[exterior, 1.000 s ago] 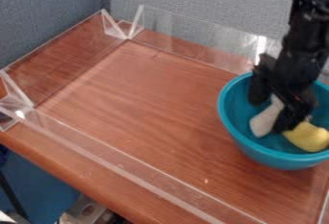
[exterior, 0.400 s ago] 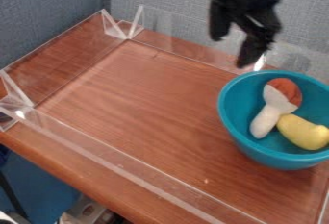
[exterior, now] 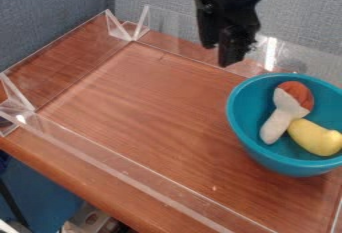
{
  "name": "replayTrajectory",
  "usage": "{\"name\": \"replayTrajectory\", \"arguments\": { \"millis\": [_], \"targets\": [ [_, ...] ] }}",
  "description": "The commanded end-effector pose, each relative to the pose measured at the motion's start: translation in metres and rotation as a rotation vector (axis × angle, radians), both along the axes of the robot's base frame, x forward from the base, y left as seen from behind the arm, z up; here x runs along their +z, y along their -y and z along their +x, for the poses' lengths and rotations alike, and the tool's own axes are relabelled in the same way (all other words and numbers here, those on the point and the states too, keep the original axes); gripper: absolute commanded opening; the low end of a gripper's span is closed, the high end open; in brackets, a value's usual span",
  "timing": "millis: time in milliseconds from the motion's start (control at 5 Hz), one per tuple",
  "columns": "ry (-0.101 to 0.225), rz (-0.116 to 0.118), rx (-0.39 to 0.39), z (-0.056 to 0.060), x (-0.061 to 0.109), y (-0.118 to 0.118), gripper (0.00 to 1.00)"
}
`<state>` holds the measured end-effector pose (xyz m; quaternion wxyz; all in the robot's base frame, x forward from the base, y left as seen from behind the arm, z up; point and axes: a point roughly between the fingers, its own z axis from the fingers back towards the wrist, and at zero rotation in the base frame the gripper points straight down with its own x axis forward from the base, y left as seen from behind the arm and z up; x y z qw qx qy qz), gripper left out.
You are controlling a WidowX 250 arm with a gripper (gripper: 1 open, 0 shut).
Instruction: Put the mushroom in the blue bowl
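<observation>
Rising clear, the gripper [exterior: 223, 59] has left the mushroom [exterior: 285, 112].

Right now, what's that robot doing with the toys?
The robot's black hand isn't touching any toy; it hangs over the far side of the wooden table. The mushroom is already in the blue bowl, lying beside a yellow toy. So the mushroom job looks done.

Before me, a brown worktop [exterior: 147, 107], bordered by clear barriers [exterior: 127, 172] with angled corner pieces. Behind it, gray textured walls [exterior: 54, 22] meet at a vertical corner. At lower left, a blue surface [exterior: 38, 192] lies beyond the worktop's edge.
</observation>
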<state>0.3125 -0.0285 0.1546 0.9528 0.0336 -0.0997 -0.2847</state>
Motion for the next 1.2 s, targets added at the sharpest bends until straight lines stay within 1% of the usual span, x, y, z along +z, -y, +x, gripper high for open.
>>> {"name": "replayTrajectory", "arguments": {
  "millis": [0, 200, 400, 600, 800, 1000],
  "targets": [
    [0.087, -0.031, -0.011, 0.012, 0.030, -0.007, 1.00],
    [0.068, -0.061, -0.085, 0.008, 0.020, 0.000, 1.00],
    [0.046, -0.082, -0.156, 0.006, 0.005, 0.008, 1.00],
    [0.036, -0.105, -0.198, 0.005, 0.001, 0.012, 1.00],
    [0.038, -0.103, -0.170, 0.012, -0.007, 0.005, 1.00],
    [0.045, -0.096, -0.134, 0.019, -0.011, -0.003, 1.00]
  ]
}}
